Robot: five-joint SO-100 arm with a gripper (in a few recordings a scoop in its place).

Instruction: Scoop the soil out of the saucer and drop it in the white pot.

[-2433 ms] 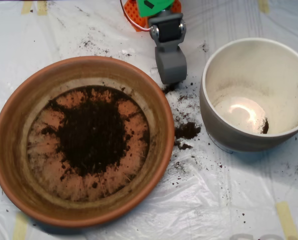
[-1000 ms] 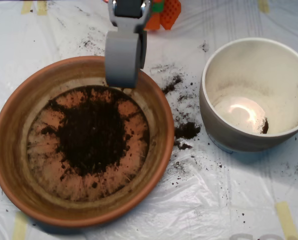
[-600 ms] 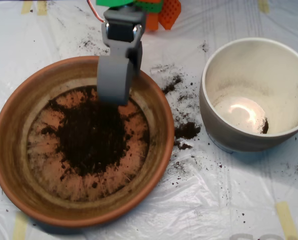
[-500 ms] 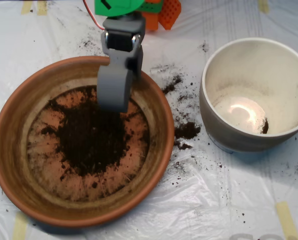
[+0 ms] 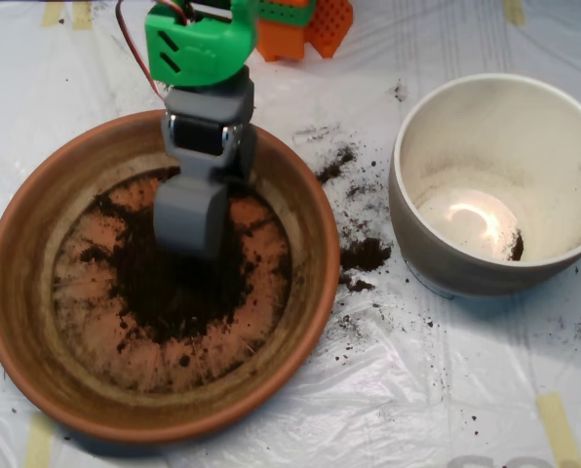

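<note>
Overhead view: the grey scoop (image 5: 187, 222) hangs over the upper middle of the saucer (image 5: 37, 224), its tip over the middle of the dark soil (image 5: 178, 283) heaped on the dish floor. Whether its shells are spread or pressed together cannot be told from above. A green housing (image 5: 195, 44) sits behind it at the upper edge of the frame, beside orange parts (image 5: 305, 24). The white pot (image 5: 505, 180) stands at the right, well apart from the scoop, with one small dark clump low on its inner wall. Spilled crumbs (image 5: 364, 255) lie on the plastic sheet (image 5: 417, 390) between saucer and pot.
</note>
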